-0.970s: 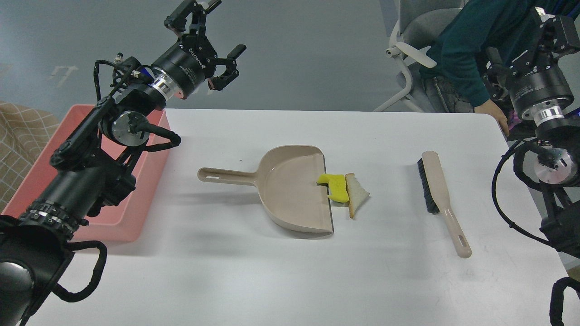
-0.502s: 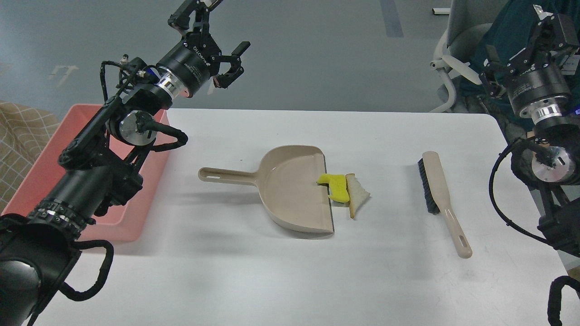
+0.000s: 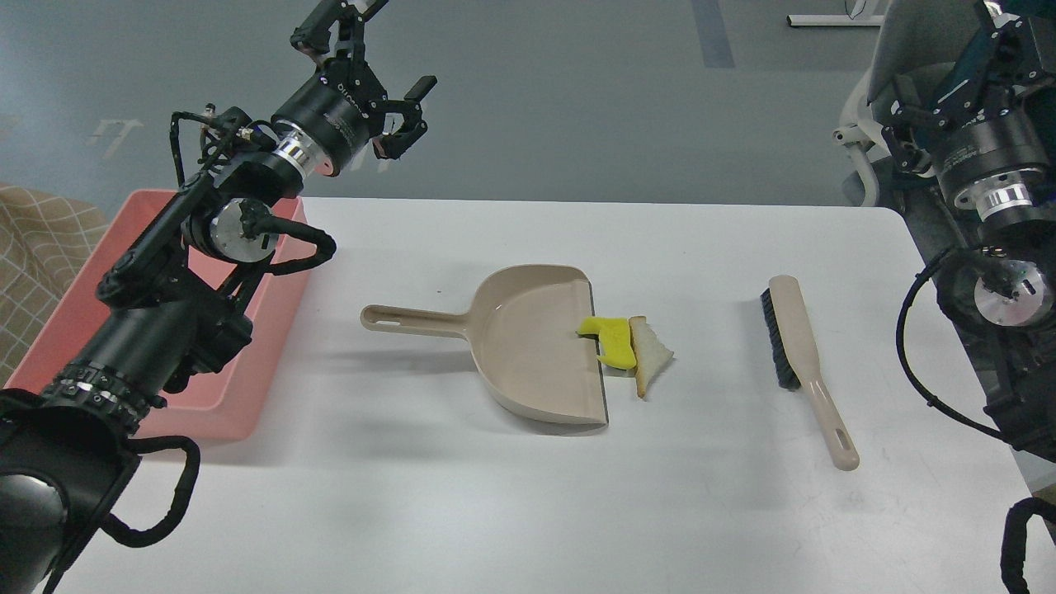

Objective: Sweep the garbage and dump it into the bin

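Head view | left hand (image 3: 375,62) spread, empty | right hand (image 3: 961,78) state untellable | garbage (image 3: 627,346) at dustpan (image 3: 528,355) lip on bench (image 3: 495,495)

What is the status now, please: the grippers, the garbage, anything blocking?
Left gripper open, raised, empty; right gripper raised, state unclear. Yellow chunk and bread slice at dustpan lip. Brush untouched; bin left. No obstruction.

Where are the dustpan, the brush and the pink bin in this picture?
Dustpan (image 3: 528,346), head view, middle of its scoop.
Brush (image 3: 796,326), head view, beige back above the bristles.
Pink bin (image 3: 247,388), head view, right wall.
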`<state>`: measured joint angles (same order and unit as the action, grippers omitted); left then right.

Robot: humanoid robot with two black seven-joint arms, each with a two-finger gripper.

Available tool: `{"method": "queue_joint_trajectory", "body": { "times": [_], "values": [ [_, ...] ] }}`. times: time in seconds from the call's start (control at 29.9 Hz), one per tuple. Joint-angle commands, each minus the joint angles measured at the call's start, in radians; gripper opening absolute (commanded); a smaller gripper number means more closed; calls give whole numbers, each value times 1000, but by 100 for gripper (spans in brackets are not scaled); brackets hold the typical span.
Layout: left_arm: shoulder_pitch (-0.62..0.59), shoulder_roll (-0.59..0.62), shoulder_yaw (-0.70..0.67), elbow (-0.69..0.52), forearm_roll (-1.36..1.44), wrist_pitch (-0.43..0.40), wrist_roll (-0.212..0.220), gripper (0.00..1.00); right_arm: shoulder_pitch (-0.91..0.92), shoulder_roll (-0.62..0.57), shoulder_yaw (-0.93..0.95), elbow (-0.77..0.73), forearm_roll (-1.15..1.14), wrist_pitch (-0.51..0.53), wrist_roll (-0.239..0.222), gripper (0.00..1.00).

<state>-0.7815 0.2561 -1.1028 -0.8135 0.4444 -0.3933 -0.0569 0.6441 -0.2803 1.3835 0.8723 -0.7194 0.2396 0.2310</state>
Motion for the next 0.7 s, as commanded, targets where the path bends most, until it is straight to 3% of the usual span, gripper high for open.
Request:
{"method": "queue_joint_trajectory", "body": {
  "times": [0.0,0.2,0.47,0.67],
  "values": [
    [-1,2,-3,2,2,2,-9,98,0,-2,-3,-4,0,0,-2,100],
    [-33,28,-8,109,0,2,-12,98,-1,0,-1,-7,1,-5,-2,100],
    [-35,17,9,111,11,44,-32,98,16,12,-4,-45,3,-11,-4,100],
    [-28,15,12,109,16,24,-35,98,17,39,-4,-65,58,6,4,100]
  ]
}}
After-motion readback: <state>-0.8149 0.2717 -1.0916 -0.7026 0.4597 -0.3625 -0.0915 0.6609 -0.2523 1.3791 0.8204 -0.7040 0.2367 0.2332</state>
